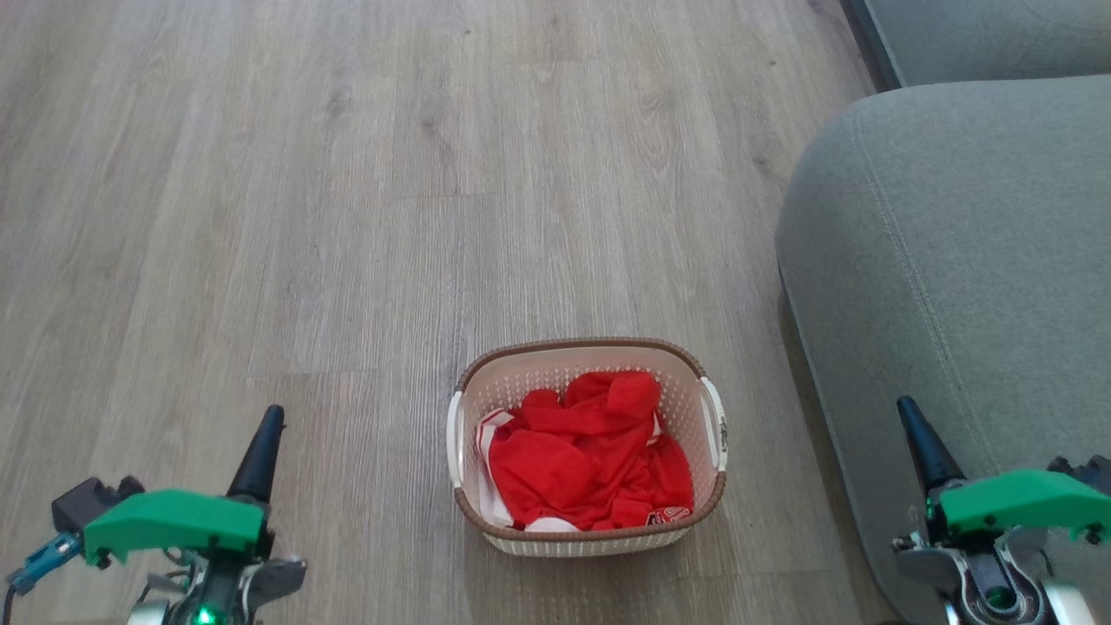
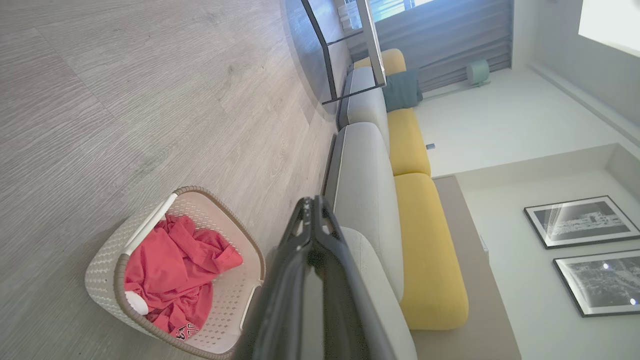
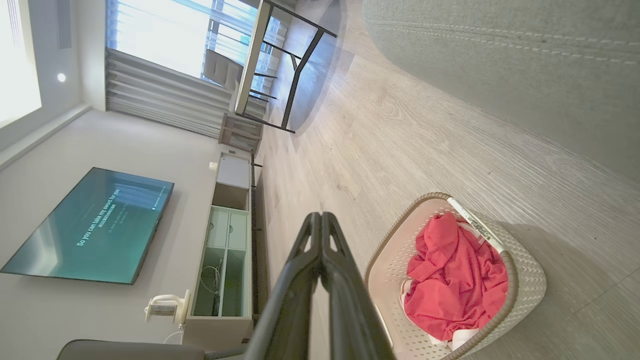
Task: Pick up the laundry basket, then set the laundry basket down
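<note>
- Flooring [image 1: 347, 174] of grey-brown wood-look planks, matt and grained, runs across the head view, its long joints leading away from the robot.
- A grey sofa [image 1: 955, 260] stands at the right, covered in a fine woven fabric, with a rounded corner and a double stitched seam.
- In the left wrist view, mustard-yellow cushions [image 2: 425, 250] line the back of the sofa, and two black-framed pictures [image 2: 580, 220] hang on a pale wall.
- In the right wrist view, a dark wall-mounted screen [image 3: 90, 225] shows a line of white text beside a low pale cabinet [image 3: 225, 250] with open compartments. Slatted blinds [image 3: 165, 105] cover a bright window further off.
- The laundry basket [image 1: 599, 542] stands upright on the floor, near the sofa's end. It is a rounded rectangle of cream perforated plastic with a brown woven-look rim and a white handle on each side.
- A crumpled red garment [image 1: 581, 451] with white trim lies inside the basket.
- The left gripper [image 1: 273, 415] sits at the lower left, well apart from the basket, under a green housing. Its two dark tapered fingers are pressed together and hold nothing.
- The right gripper [image 1: 907, 408] sits at the lower right, in front of the sofa. Its fingers are likewise closed tip to tip and empty, and the basket lies between the two arms.
</note>
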Controlling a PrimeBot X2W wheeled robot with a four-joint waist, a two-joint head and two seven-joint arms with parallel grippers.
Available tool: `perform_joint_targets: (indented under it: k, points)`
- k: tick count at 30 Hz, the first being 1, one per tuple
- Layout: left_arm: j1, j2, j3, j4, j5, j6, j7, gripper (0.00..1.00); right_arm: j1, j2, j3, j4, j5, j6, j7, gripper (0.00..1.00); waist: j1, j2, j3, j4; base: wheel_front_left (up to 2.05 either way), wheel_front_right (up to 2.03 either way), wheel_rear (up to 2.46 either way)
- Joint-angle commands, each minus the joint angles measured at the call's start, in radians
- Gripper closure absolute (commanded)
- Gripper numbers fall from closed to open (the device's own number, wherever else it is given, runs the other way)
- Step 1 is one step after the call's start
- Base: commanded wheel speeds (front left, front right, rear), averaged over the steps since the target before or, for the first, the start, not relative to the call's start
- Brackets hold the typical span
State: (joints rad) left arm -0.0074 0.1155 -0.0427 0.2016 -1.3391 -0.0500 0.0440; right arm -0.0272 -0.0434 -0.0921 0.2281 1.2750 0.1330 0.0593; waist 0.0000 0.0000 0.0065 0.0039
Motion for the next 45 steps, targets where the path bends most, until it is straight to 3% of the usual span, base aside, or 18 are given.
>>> perform_joint_targets:
  k: [1,29,45]
  points:
    - [-0.062,0.0,0.047,-0.024,-0.029,-0.013,0.005,1.0,-0.059,-0.017,0.012,-0.027,0.036,-0.001,0.008,1.0,0.0,0.0,0.0,0.0,0.0,0.0,0.0]
    - [-0.099,-0.05,0.136,0.043,-0.287,-0.081,0.052,1.0,-0.08,-0.016,-0.009,0.016,0.343,-0.002,0.044,1.0,0.0,0.0,-0.003,-0.004,0.0,0.0,0.0]
    - [-0.099,-0.053,0.14,0.043,-0.283,-0.081,0.056,1.0,-0.08,-0.014,-0.012,0.016,0.341,-0.002,0.046,1.0,0.0,0.0,-0.003,-0.004,0.0,0.0,0.0]
